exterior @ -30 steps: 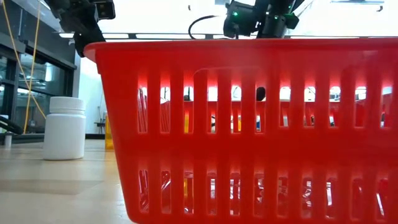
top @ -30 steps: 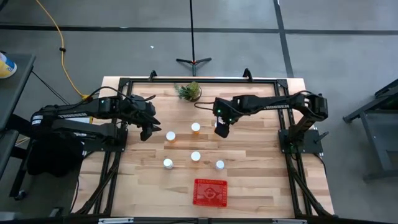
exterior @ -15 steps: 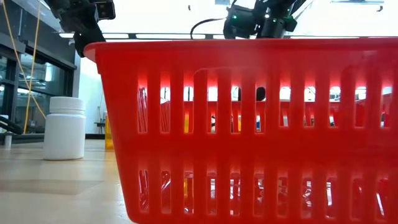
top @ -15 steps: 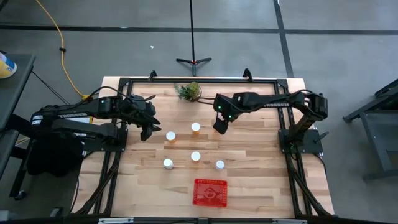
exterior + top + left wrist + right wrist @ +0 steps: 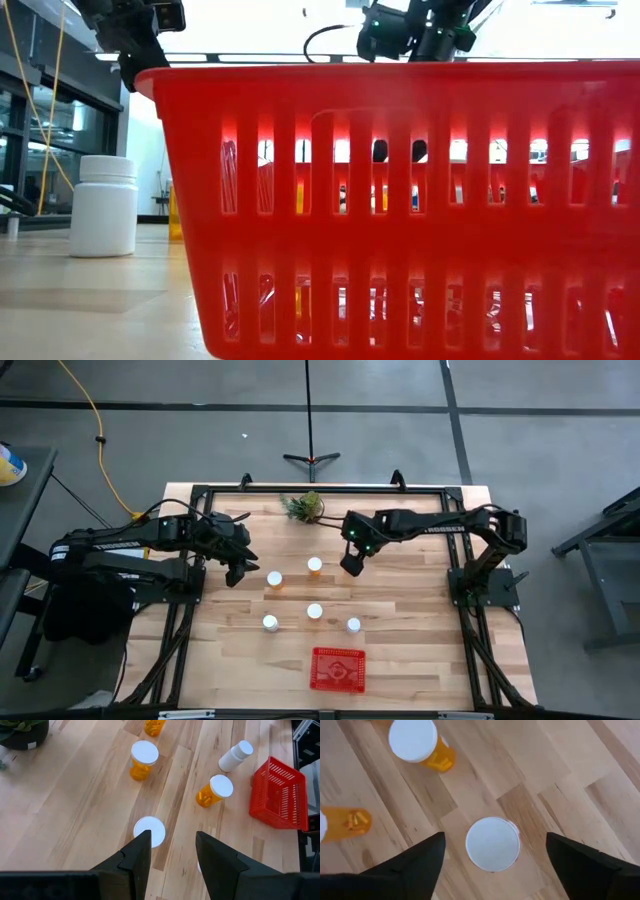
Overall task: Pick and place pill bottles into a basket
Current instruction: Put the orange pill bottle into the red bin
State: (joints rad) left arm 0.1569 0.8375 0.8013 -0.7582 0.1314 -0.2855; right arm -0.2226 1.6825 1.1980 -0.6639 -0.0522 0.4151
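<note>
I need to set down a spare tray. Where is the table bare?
Bare wood lies on both sides of the red basket at the near edge. The middle is crowded with pill bottles; the potted plant sits at the far edge.

We see the red basket (image 5: 420,200) filling most of our view, a white bottle (image 5: 104,206) upright on the surface (image 5: 90,300) beside it, both arms hanging above.

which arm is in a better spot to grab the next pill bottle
Right, probably. The right gripper hangs open directly over a white-capped bottle, which sits between its fingers. The left gripper is also open, beside another bottle.
</note>
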